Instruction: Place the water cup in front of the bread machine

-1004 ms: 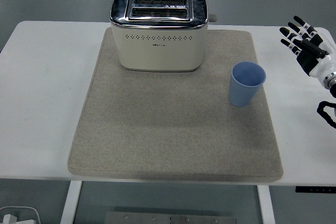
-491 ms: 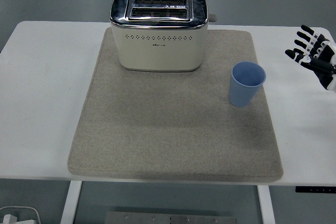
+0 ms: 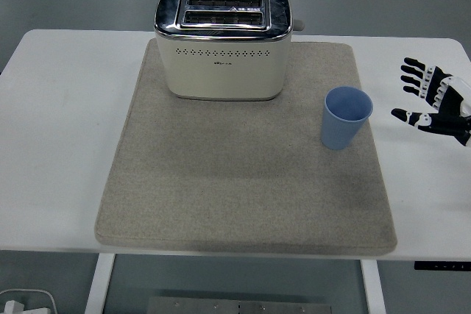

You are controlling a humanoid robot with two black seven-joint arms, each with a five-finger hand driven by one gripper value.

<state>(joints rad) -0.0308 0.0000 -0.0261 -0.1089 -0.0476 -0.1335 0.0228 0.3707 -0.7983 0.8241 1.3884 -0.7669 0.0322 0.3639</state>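
Note:
A light blue water cup (image 3: 345,116) stands upright and empty on the right part of a beige mat (image 3: 243,174). A cream and chrome toaster (image 3: 223,42) stands at the mat's far end, to the cup's upper left. My right hand (image 3: 428,97) comes in from the right edge with its fingers spread and holds nothing. It is over the white table, well right of the cup and apart from it. My left arm is out of view.
The white table (image 3: 59,123) reaches past the mat on both sides. A lever knob (image 3: 298,25) sticks out of the toaster's right side. The table's near edge runs along the bottom, with floor below it.
My right hand has moved down and a little left toward the cup's level, turning so the fingers spread toward the cup. The cup and toaster have not moved.

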